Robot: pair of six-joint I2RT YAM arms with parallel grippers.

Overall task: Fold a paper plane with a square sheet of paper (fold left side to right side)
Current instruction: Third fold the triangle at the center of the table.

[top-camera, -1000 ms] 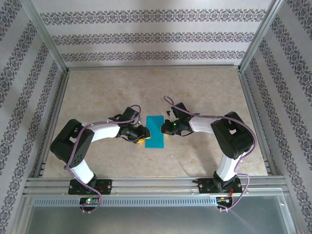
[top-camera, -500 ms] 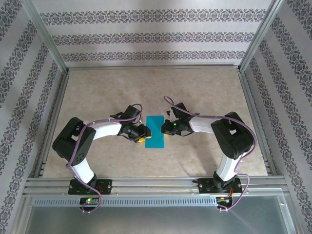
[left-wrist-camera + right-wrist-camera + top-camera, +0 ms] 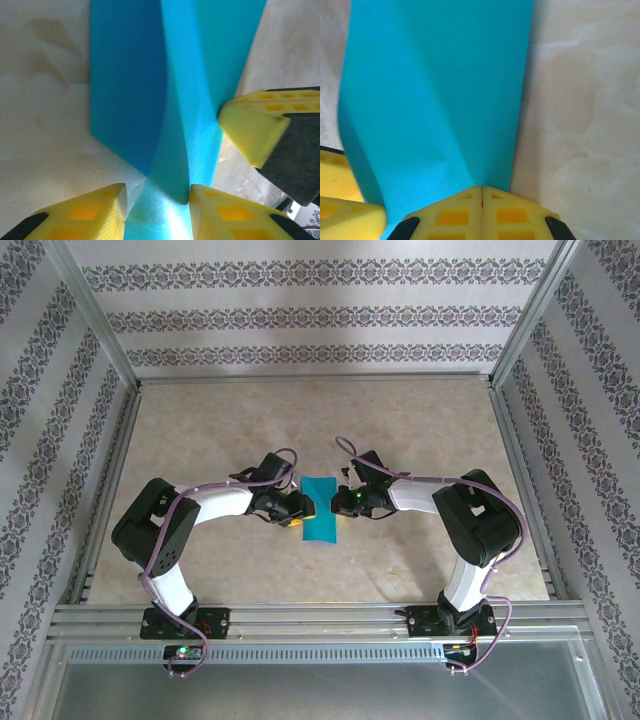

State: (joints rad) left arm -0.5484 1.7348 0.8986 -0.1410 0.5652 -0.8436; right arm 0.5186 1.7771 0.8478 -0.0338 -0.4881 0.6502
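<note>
Teal square sheet of paper (image 3: 320, 512) at centre of table (image 3: 420, 420), partly folded. Left gripper (image 3: 157, 195) parted, astride the raised flap. Right gripper (image 3: 481, 192) closed, tips pinning the right edge. Best carried rightward slowly, matching edges before creasing.

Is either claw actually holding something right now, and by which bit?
The shut right gripper appears to pinch the square sheet of paper at its edge. The left gripper straddles the opposite edge; whether it clamps cannot be told.
</note>
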